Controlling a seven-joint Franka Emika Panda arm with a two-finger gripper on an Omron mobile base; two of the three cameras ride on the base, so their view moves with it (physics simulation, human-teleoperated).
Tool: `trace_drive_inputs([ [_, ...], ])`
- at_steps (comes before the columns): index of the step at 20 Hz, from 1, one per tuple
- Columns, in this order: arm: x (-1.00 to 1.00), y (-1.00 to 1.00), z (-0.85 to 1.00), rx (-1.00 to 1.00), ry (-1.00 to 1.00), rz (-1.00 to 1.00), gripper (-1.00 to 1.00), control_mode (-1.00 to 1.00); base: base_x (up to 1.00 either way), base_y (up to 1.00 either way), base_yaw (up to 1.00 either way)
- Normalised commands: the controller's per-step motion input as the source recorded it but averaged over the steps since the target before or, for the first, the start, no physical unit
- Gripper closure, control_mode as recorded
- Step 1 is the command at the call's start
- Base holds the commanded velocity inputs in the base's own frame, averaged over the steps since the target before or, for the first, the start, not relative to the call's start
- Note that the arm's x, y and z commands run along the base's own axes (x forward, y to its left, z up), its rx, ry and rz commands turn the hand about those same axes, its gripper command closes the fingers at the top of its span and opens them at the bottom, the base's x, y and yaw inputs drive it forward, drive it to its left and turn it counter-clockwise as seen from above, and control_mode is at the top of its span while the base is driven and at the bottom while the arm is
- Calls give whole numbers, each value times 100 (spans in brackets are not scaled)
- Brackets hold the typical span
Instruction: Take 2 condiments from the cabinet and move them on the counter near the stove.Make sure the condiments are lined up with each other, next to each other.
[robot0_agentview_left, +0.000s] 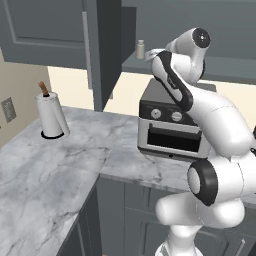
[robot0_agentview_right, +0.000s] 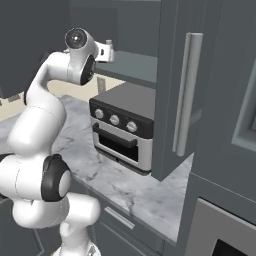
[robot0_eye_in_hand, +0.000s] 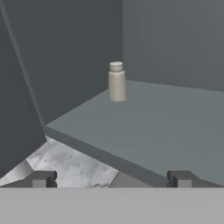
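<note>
Gripper (robot0_eye_in_hand: 111, 178) jaws spread wide, holding and touching nothing (fingertips well apart). Below them the counter (robot0_eye_in_hand: 72, 166), just ahead the edge of the cabinet (robot0_eye_in_hand: 166, 131) shelf. Beige jar (robot0_eye_in_hand: 117, 82) stands upright further back on that shelf, near the rear corner.

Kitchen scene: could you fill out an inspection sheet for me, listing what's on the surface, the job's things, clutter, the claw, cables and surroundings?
Surface: marble counter, veined grey-white.
Job's things: pale beige jar upright on the open cabinet's shelf, well back from the front edge; red bottle nothing seen; stove nothing seen.
Clutter: paper-towel roll and toaster oven on the counter.
Claw: claw open, empty, at the shelf's front edge, pointing toward the jar.
Cables: nothing seen.
Surroundings: dark cabinet door swung open, long silver handle; wall outlet.
</note>
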Motion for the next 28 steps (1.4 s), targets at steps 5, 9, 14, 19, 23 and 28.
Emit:
trace_drive_inputs([
  [5,44,1,0,0,7,4,-100,-100,0,0,0],
  [9,49,0,0,0,2,5,-100,-100,0,0,0],
  [14,47,0,0,0,0,5,-100,-100,0,0,0],
  [19,41,0,-1,0,0,3,-100,-100,0,0,0],
  [23,40,0,-4,0,0,1,-100,-100,0,0,0],
  [28,37,2,-6,0,0,0,-100,-100,0,0,0],
])
